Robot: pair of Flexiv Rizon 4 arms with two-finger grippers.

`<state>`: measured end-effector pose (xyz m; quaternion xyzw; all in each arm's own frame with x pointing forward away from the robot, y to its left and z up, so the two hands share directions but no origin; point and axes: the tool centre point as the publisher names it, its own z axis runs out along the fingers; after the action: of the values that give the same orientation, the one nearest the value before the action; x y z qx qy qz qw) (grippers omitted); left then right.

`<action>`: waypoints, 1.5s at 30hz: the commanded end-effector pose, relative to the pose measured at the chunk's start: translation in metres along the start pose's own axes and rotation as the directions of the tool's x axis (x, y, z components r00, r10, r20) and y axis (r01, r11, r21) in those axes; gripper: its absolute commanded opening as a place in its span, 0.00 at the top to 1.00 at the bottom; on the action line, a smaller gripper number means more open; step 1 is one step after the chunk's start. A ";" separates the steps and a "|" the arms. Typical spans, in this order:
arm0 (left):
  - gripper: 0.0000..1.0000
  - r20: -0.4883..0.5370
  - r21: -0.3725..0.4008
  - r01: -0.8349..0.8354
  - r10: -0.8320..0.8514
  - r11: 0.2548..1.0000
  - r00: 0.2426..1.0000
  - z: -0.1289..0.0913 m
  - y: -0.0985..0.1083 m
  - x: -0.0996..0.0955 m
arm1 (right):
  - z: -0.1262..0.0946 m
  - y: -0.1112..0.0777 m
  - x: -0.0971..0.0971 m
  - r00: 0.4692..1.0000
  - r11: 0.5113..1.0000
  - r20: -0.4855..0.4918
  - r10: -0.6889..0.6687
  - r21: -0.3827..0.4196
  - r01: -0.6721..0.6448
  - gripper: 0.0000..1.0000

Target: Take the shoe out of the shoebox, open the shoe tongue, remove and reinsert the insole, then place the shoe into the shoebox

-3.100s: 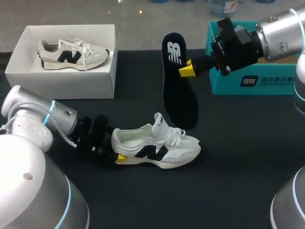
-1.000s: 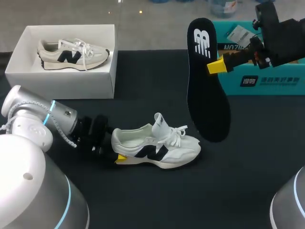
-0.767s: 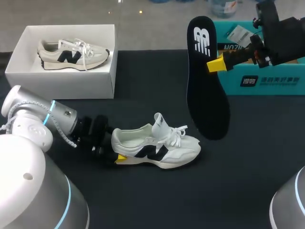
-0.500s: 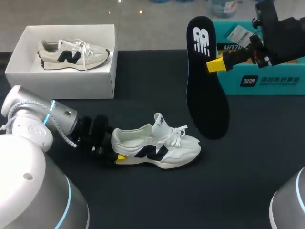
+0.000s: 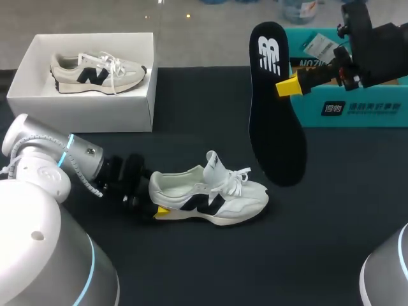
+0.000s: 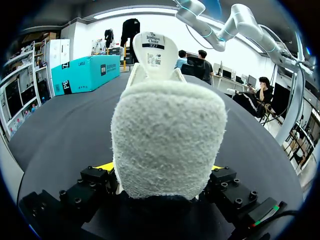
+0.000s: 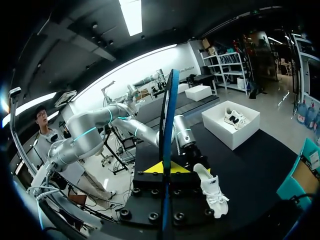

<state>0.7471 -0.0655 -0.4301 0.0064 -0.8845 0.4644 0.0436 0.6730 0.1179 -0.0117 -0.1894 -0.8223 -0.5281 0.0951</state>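
A white sneaker with a dark side logo lies on the black table, toe to the right, tongue raised. My left gripper holds its heel, a yellow tip against each side; in the left wrist view the fuzzy heel fills the space between the left gripper fingers. My right gripper is shut on a black insole, which hangs upright in the air above and to the right of the sneaker. Seen edge-on, the insole rises from the right gripper.
A white shoebox at the back left holds a second sneaker. A teal box stands at the back right, behind my right arm. The sneaker and white shoebox lie ahead of the right gripper.
Since the oldest frame the right gripper has carried the insole up and to the right, away from the sneaker. Over the last second it stayed still. The left arm stayed put.
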 end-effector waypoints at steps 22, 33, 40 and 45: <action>0.00 -0.019 -0.033 -0.012 0.012 0.999 1.000 -0.007 0.004 -0.003 | 0.002 0.001 -0.001 1.000 1.000 -0.001 0.001 0.004 -0.001 1.00; 0.00 -0.044 -0.158 -0.052 0.045 0.986 0.998 -0.020 -0.002 0.002 | 0.002 0.001 -0.001 1.000 1.000 -0.001 0.001 0.004 -0.001 1.00; 0.00 -0.044 -0.158 -0.052 0.045 0.986 0.998 -0.020 -0.002 0.002 | 0.002 0.001 -0.001 1.000 1.000 -0.001 0.001 0.004 -0.001 1.00; 0.00 -0.044 -0.158 -0.052 0.045 0.986 0.998 -0.020 -0.002 0.002 | 0.002 0.001 -0.001 1.000 1.000 -0.001 0.001 0.004 -0.001 1.00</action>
<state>0.7471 -0.0503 -0.4165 -0.0283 -0.9171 0.3945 0.0506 0.6724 0.1175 -0.0114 -0.1896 -0.8225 -0.5278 0.0949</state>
